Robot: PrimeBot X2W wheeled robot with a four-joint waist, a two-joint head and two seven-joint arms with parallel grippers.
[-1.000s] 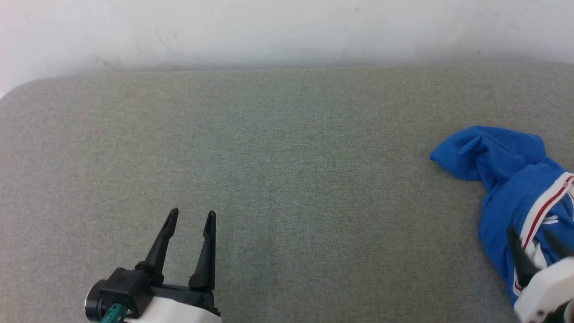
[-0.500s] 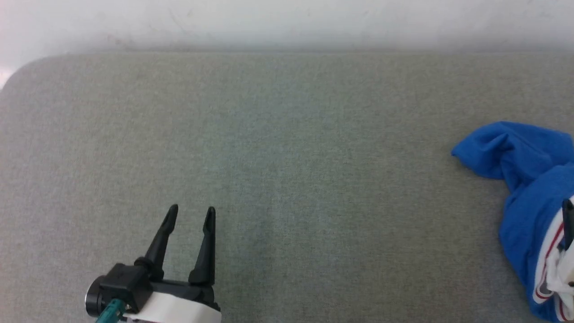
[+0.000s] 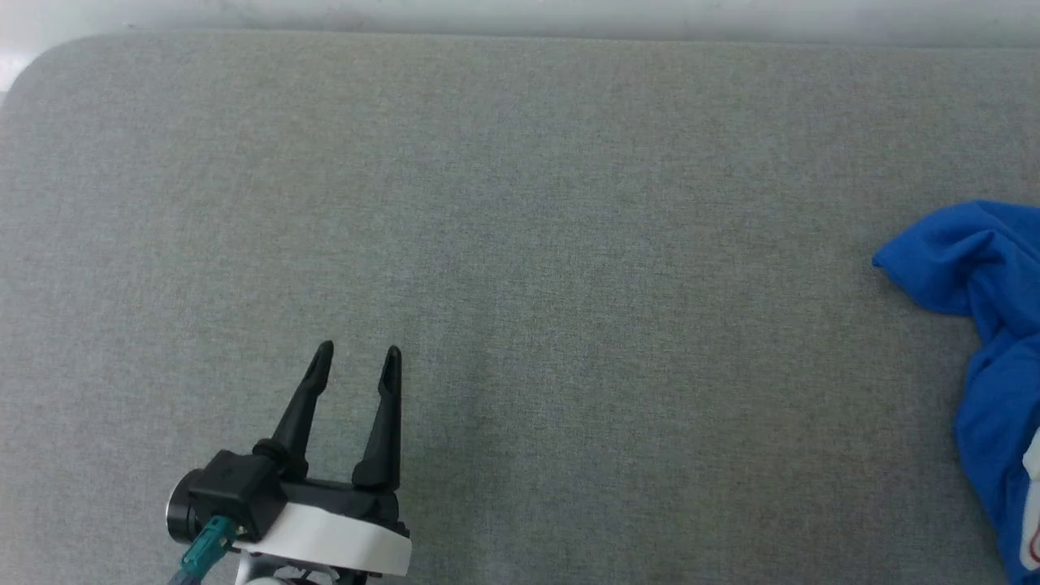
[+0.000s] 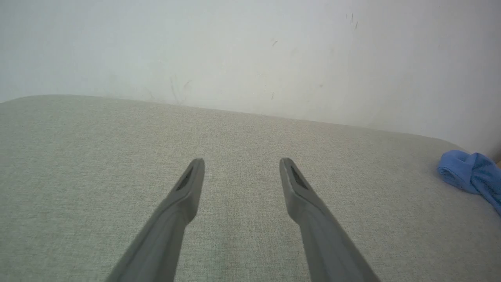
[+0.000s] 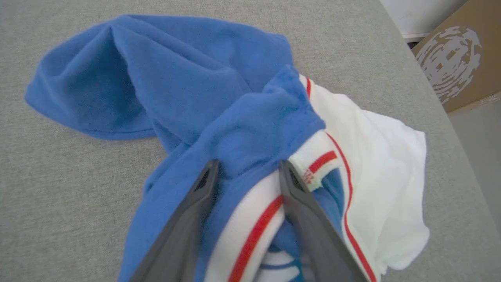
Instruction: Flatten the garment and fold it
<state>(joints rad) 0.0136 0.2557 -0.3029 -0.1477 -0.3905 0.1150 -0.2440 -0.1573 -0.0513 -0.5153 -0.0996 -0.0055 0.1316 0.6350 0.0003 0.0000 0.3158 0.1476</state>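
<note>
Right tool [image 5: 248,164] wide apart astride the crumpled garment [image 5: 176,78]; left tool [image 3: 358,349] even wider, empty, above grey padding [image 3: 569,244].

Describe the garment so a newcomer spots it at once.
Start at the grey padded table and follow it to its right end. There lies the garment, a crumpled royal-blue heap with a white sleeve and red-and-white striped trim, unlike the brown cardboard box beyond.

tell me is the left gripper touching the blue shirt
Apart. The head view shows a wide stretch of grey surface between the open left gripper and the garment at the right edge.
</note>
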